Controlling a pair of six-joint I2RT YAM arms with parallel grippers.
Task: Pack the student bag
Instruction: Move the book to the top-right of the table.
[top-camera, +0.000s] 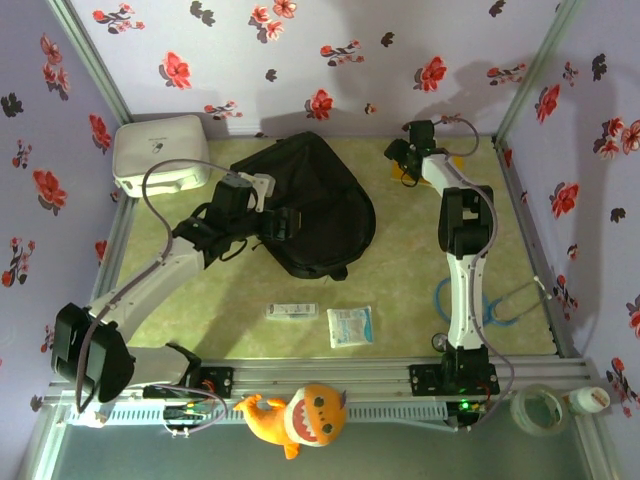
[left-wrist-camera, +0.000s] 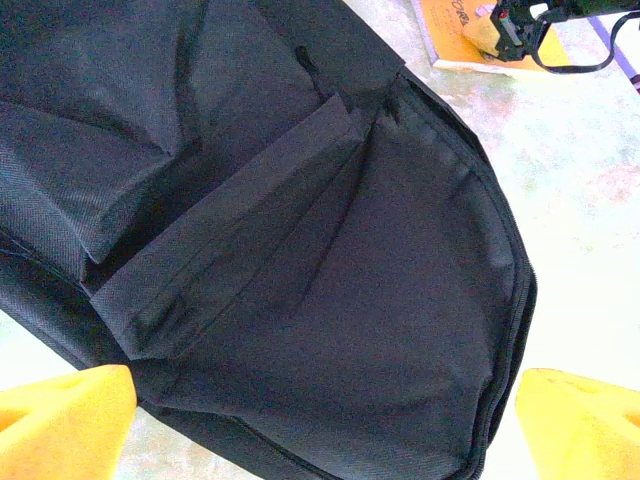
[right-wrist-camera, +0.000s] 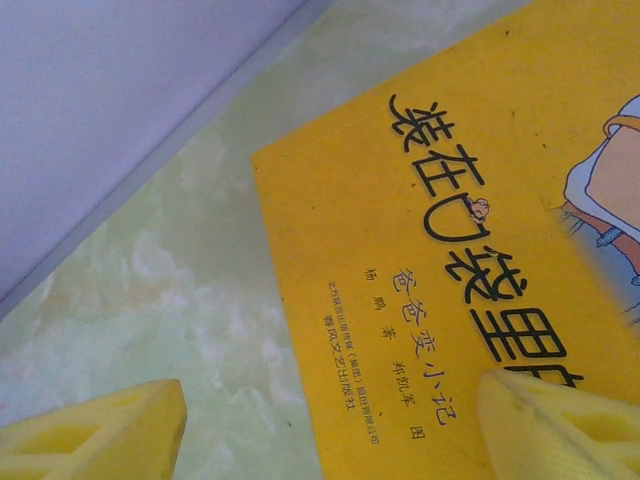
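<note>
One green marbled worktop (top-camera: 400, 280) carries everything, walled by flowered panels. The biggest thing on it is the student bag (top-camera: 325, 205), a single large black soft fabric backpack lying flat toward the back, left of centre, its rounded end pointing to the right. The left arm reaches across the bag's left part and hides that side from above. Its left tool (top-camera: 255, 190) hovers over the bag, yellow pads wide apart with nothing between them. From the left wrist the bag (left-wrist-camera: 400, 300) shows folded inner panels and a zipper edge below the left tool (left-wrist-camera: 320, 430).

One white rounded-corner plastic box (top-camera: 160, 150) sits in the back left corner, near the bag but apart from it.

One orange plush shark toy (top-camera: 300, 415) lies on the front rail between the two arm bases.

One yellow paperback book (right-wrist-camera: 450, 250) with black characters lies flat at the back right. The right tool (right-wrist-camera: 325, 430) hangs just over it, pads spread apart and not clamped on it. From above that right tool (top-camera: 410, 155) covers most of the book.

Near the front lie one white-and-blue flat packet (top-camera: 350, 326) and, just left of it, one small long white carton (top-camera: 291, 311).
</note>
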